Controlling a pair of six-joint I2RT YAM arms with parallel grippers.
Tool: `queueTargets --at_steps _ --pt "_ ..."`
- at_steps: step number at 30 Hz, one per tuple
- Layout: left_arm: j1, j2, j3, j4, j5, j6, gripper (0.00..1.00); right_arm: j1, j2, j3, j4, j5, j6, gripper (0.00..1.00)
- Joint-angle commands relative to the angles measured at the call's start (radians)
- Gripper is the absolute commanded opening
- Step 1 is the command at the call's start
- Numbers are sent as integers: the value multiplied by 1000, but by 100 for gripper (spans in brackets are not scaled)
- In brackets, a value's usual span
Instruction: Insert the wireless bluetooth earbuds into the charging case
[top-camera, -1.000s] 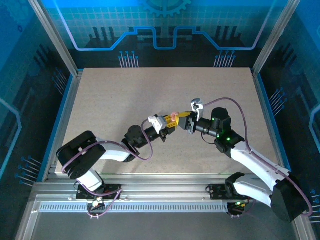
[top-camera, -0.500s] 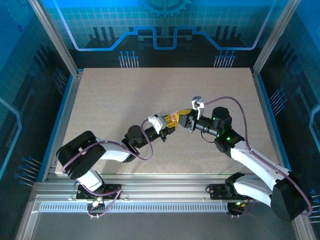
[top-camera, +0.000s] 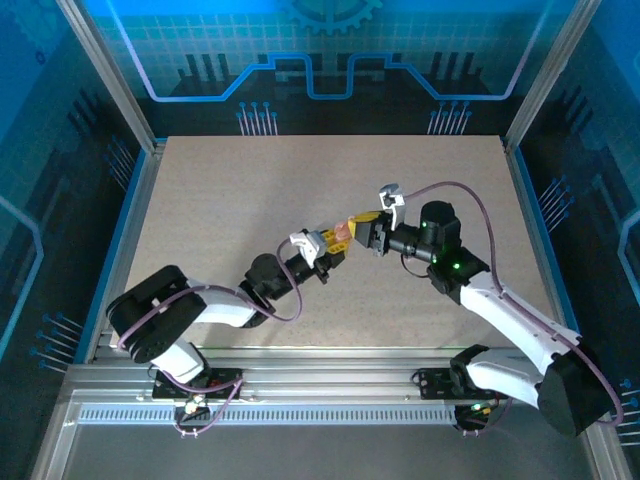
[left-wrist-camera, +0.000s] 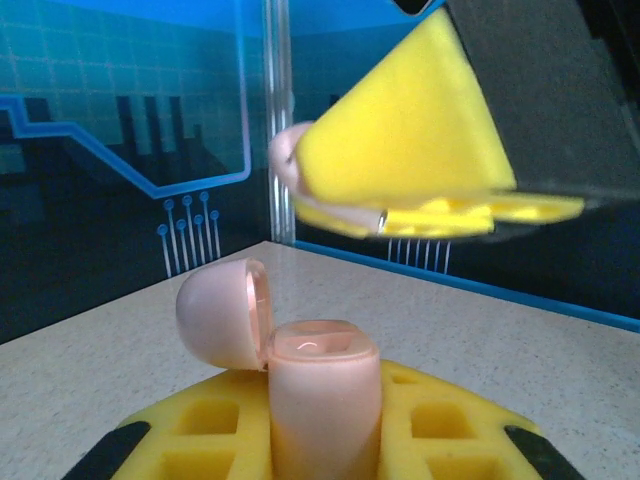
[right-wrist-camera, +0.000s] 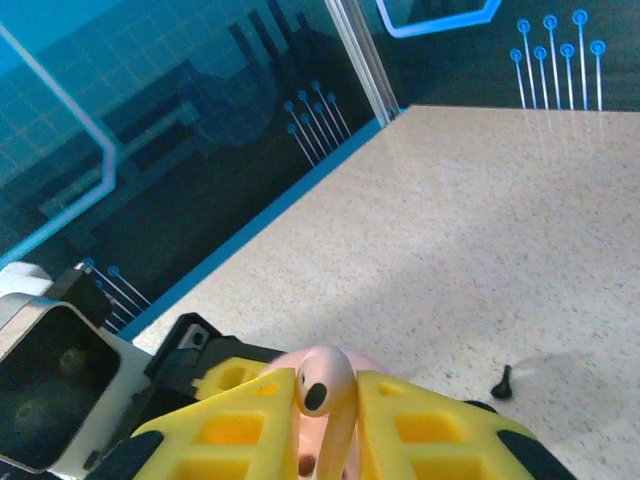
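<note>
Pink earbud (right-wrist-camera: 325, 385) is sitting pinched between my right gripper's (top-camera: 362, 228) yellow pads (right-wrist-camera: 240, 425), and I'm holding it just above the charging case (left-wrist-camera: 322, 400). My left gripper (top-camera: 333, 243) is clamping that pink case upright, its lid (left-wrist-camera: 215, 310) hanging open to one side. Both grippers are facing each other, raised above the middle of the tan table (top-camera: 220, 200).

surface: table (top-camera: 230, 200) — speckled beige | lying on it: tiny black earbud (right-wrist-camera: 503, 382)
</note>
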Motion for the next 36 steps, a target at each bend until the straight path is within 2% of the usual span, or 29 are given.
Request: queueTargets --at_steps 1,6,10,15,22,36 --pt "-5 -53 -61 41 -68 20 14 -45 11 67 -269 -26 -72 21" --pt "-6 -96 -151 40 -68 49 14 -76 74 124 -513 10 -132 21" --pt "-5 -113 -189 40 9 73 14 -88 141 159 -631 105 -144 21" --pt "-6 -118 -203 40 140 92 14 -98 255 144 -664 220 -152 20" --pt "-7 -171 -227 40 259 127 14 -100 407 175 -693 301 -124 20" --pt "-5 -209 -257 40 236 181 14 -65 649 344 -896 484 -92 21"
